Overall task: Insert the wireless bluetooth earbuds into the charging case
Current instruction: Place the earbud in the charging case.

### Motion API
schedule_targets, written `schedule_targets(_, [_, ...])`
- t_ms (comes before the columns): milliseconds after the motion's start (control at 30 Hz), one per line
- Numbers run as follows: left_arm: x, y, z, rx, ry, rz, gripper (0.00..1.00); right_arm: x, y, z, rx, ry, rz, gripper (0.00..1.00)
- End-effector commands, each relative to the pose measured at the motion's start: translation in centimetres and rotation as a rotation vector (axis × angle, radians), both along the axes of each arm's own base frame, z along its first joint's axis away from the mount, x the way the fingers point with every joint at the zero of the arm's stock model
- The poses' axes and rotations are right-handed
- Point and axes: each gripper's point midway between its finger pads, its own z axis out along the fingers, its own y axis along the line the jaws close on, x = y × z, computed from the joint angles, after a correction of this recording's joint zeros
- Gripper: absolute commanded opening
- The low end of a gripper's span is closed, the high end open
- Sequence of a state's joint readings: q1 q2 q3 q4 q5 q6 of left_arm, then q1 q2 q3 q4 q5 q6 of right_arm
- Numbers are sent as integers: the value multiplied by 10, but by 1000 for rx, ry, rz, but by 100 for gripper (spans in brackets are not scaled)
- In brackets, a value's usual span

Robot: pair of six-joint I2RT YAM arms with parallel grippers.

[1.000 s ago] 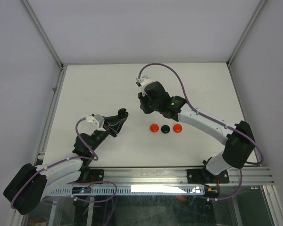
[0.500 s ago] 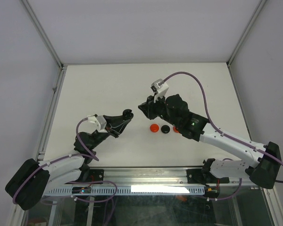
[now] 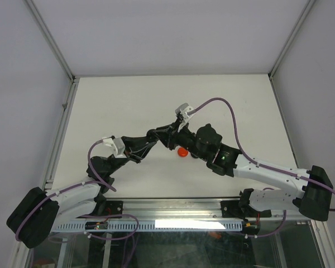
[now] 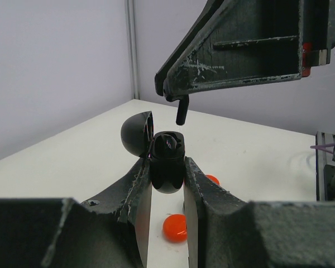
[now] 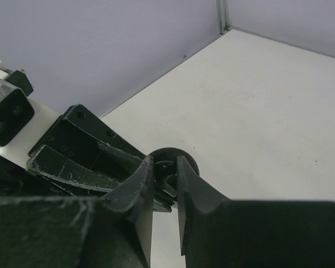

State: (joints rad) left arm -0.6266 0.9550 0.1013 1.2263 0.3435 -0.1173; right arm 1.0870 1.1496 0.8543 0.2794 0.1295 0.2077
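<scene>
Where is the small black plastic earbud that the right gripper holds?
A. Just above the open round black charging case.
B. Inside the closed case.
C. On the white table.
A: the small black plastic earbud hangs from the right gripper, apart from and just above the open round black charging case in the left gripper.

- Left arm (image 3: 72, 194): rises from its base at lower left and reaches toward the centre, wrist pointing right.
- Left tool (image 4: 167, 166): fingers drawn close, clamped on both sides of the charging case (image 4: 167, 158).
- Right arm (image 3: 268, 172): laid out long and low from the lower right, forearm pointing left.
- Right tool (image 5: 164, 167): narrow gap, tips pinching a black earbud (image 4: 181, 111). It sits just above the left tool's tips, the two nearly meeting.
</scene>
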Motion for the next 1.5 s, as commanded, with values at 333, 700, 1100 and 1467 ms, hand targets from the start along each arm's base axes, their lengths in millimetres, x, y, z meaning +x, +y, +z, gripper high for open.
schedule_targets(333, [-8,6,36,-110,-79,-18,0,-2,6,32,130,-68,-18,12])
schedule_targets(700, [-8,8,40,-154,-49,-18,0,-4,13,21,120,-58,-6,12])
schedule_targets(1100, [-3,14,42,-194,-22,10,0,-6,16,13,99,-48,2,12])
schedule_targets(1467, [0,21,50,-270,-6,30,0,-8,21,-1,45,-22,11,12])
